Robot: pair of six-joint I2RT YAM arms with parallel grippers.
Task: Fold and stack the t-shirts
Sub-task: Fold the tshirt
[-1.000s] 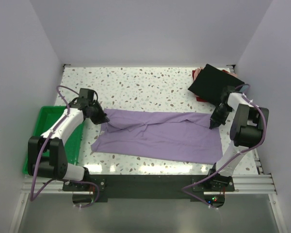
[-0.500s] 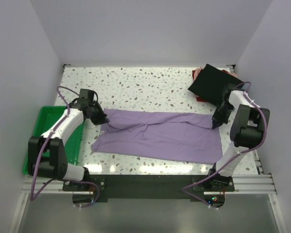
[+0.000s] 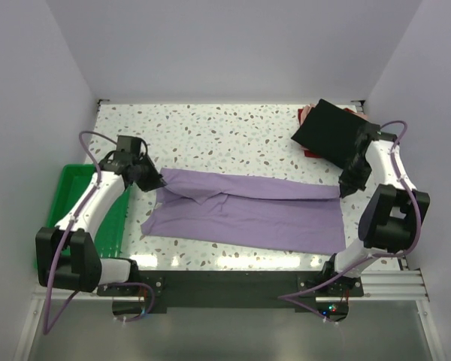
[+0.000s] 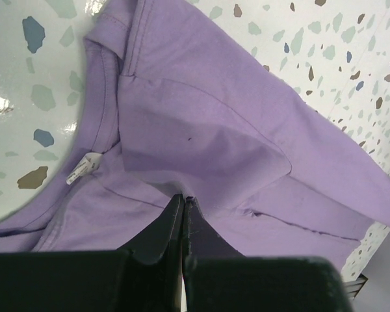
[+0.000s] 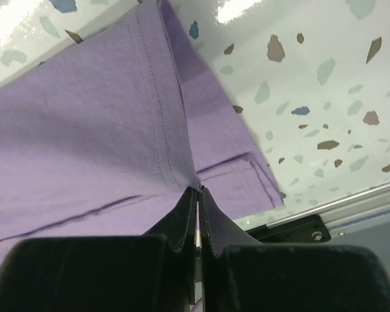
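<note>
The lavender t-shirt (image 3: 248, 214) lies folded lengthwise across the table's middle. My left gripper (image 3: 156, 182) is shut on its upper layer near the collar; the left wrist view shows the closed jaws pinching a raised fold of the lavender t-shirt (image 4: 201, 130). My right gripper (image 3: 344, 188) is shut on the shirt's far right edge; the right wrist view shows the lavender t-shirt (image 5: 104, 123) lifted by its hem at the tips. A folded black t-shirt (image 3: 329, 131) lies at the back right on a red/pink one (image 3: 304, 114).
A green plastic tray (image 3: 69, 188) stands at the table's left edge under the left arm. The speckled table (image 3: 233, 135) shows behind the shirt. White walls close in on three sides.
Both grippers have risen, lifting the shirt's top layer. The right gripper moved right and up, stretching the rear edge taut.
</note>
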